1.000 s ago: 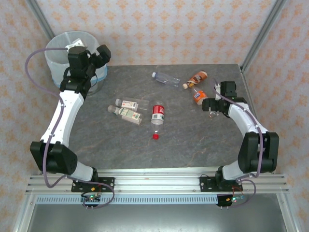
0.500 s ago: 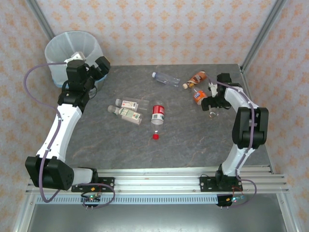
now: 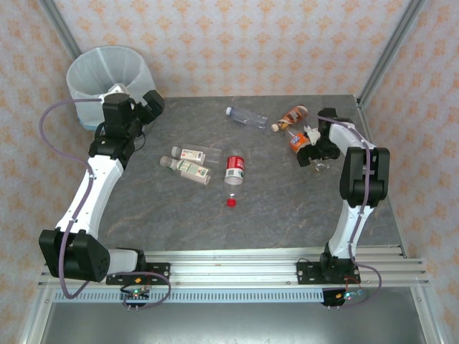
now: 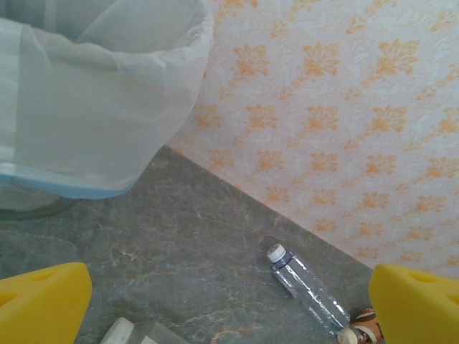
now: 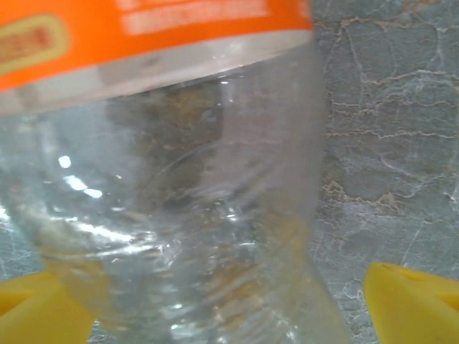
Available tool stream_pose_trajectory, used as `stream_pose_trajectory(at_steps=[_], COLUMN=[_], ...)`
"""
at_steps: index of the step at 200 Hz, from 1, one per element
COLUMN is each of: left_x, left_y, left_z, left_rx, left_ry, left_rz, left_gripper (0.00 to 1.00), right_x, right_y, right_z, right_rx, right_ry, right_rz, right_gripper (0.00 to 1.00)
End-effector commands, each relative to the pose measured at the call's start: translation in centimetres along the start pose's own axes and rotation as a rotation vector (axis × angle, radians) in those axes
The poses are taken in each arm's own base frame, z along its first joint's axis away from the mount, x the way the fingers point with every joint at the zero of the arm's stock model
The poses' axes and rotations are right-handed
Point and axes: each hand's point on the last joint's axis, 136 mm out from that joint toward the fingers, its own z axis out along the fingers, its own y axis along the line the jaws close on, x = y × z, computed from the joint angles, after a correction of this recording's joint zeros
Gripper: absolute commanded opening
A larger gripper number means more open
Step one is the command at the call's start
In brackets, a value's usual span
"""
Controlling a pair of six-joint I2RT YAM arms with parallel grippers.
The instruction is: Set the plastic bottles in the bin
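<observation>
The bin [image 3: 107, 72], lined with a white bag, stands at the table's far left corner and also rises at the left of the left wrist view [image 4: 93, 93]. My left gripper [image 3: 152, 102] hangs open and empty just right of it, yellow fingers [image 4: 43, 301] wide apart. Several plastic bottles lie on the table: a clear one [image 3: 247, 117] [image 4: 308, 290], a brown-orange one [image 3: 292, 115], two with white-green labels [image 3: 188, 162], a red-labelled one [image 3: 235, 168]. My right gripper [image 3: 310, 149] [image 5: 226, 301] straddles the orange-labelled bottle [image 3: 297, 141] [image 5: 172, 201], jaws open, right finger [image 5: 416, 301] clear of it.
A red cap [image 3: 231, 202] sits on the near end of the red-labelled bottle on the grey stone tabletop [image 3: 287, 208]. Patterned walls and metal corner posts [image 3: 391, 50] enclose the table on three sides. The white-capped end of a white-green bottle [image 4: 122, 331] shows low in the left wrist view.
The left gripper has drawn back from over the bin toward the table. The right arm has come down, bringing its jaws round the orange-labelled bottle, and they have narrowed slightly.
</observation>
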Motion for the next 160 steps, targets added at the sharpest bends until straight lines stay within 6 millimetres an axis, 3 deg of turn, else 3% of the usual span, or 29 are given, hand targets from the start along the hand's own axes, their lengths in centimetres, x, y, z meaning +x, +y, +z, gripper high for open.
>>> stream_pose_trajectory(at_steps=[1, 74, 160], left_x=[0.0, 0.9, 2.0], left_y=[0.5, 1.2, 2.0], left_z=[-0.3, 0.2, 0.9], left_rx=[-0.027, -0.049, -0.064], left_ry=[-0.008, 0.013, 0.037], left_rz=[-0.015, -0.026, -0.043], left_gripper=[1.0, 1.0, 1.0], right_x=[0.5, 1.1, 1.7], right_y=[0.6, 0.1, 1.2], right_z=[0.3, 2.9, 2.0], right_rx=[-0.033, 0.066, 0.035], right_ry=[0.051, 0.14, 0.139], right_rz=[-0.027, -0.059, -0.073], right_gripper=[0.93, 0.81, 0.63])
